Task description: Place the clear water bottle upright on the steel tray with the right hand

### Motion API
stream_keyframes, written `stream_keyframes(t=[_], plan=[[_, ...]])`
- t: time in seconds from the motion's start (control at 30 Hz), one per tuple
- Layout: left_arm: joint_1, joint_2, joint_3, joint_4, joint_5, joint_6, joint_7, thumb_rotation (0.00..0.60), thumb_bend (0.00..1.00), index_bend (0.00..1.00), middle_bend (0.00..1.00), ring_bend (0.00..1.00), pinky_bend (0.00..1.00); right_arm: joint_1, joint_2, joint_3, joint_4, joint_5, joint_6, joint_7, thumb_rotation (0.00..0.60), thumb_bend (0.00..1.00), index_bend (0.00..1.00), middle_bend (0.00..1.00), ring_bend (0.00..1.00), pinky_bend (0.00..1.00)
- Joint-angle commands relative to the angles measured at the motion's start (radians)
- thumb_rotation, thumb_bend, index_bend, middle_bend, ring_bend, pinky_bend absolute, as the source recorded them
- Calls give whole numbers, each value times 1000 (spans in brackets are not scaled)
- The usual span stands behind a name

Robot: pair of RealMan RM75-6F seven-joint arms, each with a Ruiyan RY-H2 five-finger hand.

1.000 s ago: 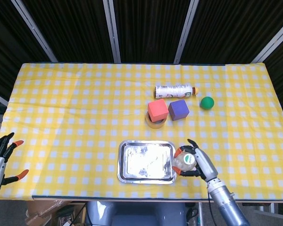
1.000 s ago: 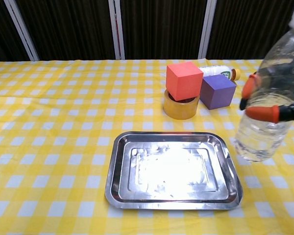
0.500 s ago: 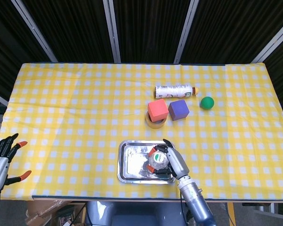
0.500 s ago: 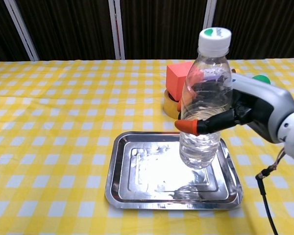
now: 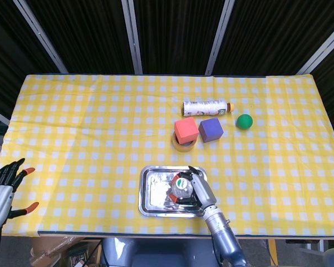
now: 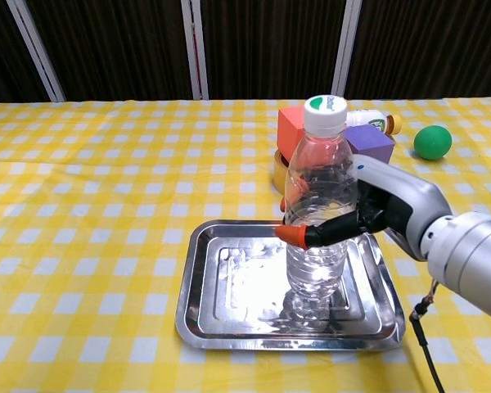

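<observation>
The clear water bottle [image 6: 317, 206] with a white and green cap stands upright, its base on or just above the floor of the steel tray [image 6: 213, 309]. My right hand [image 6: 380, 214] grips it around the middle from the right, orange fingertips [image 6: 292, 235] wrapped on its front. Seen from the head camera, the bottle [image 5: 181, 188] is over the right half of the tray [image 5: 155, 194] with the right hand [image 5: 199, 191] beside it. My left hand [image 5: 1, 192] hangs off the table's left front corner, fingers spread, holding nothing.
Behind the tray, a red cube [image 5: 186, 129] sits on a tape roll [image 5: 183, 146], with a purple cube [image 5: 210, 129] next to it. A white bottle [image 5: 207, 107] lies on its side further back. A green ball [image 5: 244, 121] rests to the right.
The right hand carried the bottle leftward from beside the tray's right edge to over the tray and lowered it. The left hand barely shifted.
</observation>
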Motion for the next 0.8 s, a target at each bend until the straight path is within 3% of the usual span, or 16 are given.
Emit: stream_keyframes(t=[0.03,0.13,0.17,0.3,0.63,0.8], plan=[[0,-2,1,0,1,0,5,600,151,190,6,0,0,-4,23,-6,10,-8,-33,33,600,623,713,630,316,0],[0,-4,1,-1,-1,0,8,600,151,190,6,0,0,-1,52,-14,5,1,-72,49,600,371,478,497,245,0],[0,-4,1,0,-2,0,10,600,151,190,6,0,0,2,64,-17,1,7,-91,56,600,275,363,406,186,0],[-2,-7,2,1,-2,-4,16,600,151,190,6,0,0,21,122,-27,-16,46,-202,103,600,134,141,177,20,0],[-3,-11,1,5,-7,-4,22,600,151,190,6,0,0,16,200,-26,-17,3,-288,226,600,110,66,76,0,0],[-2,-10,2,4,-5,0,19,600,151,190,6,0,0,-2,293,-16,-38,-42,-305,291,600,103,65,54,0,0]])
